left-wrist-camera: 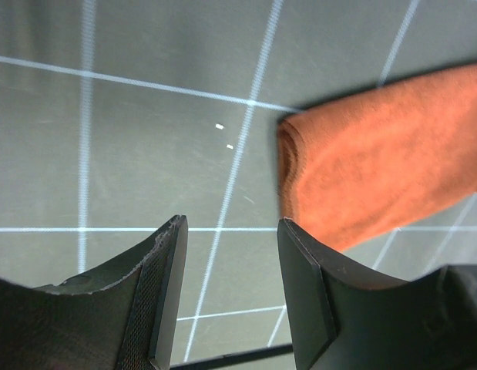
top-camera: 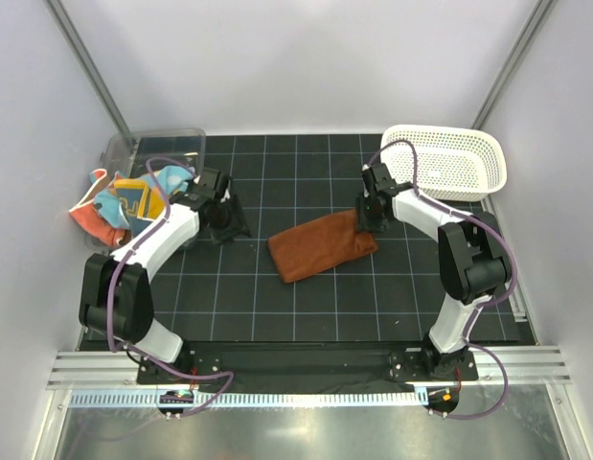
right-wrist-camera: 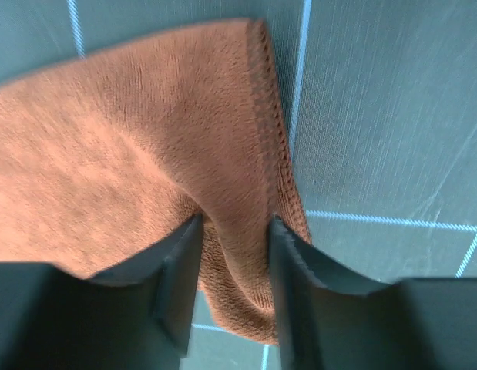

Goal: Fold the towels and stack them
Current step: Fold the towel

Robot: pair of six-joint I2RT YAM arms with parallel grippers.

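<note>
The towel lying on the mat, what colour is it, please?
Plain rust-brown towel, clearest in the right wrist view.

Left fingers (left-wrist-camera: 309, 297) gape wide; right fingers (right-wrist-camera: 179, 274) stand narrower.

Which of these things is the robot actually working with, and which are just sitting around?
Part of the job:
- rust-brown towel, lying between the two arms

Just lying about:
- patterned towels, heaped at the left
- clear plastic bin, under that heap
- white lattice basket, far right
</note>
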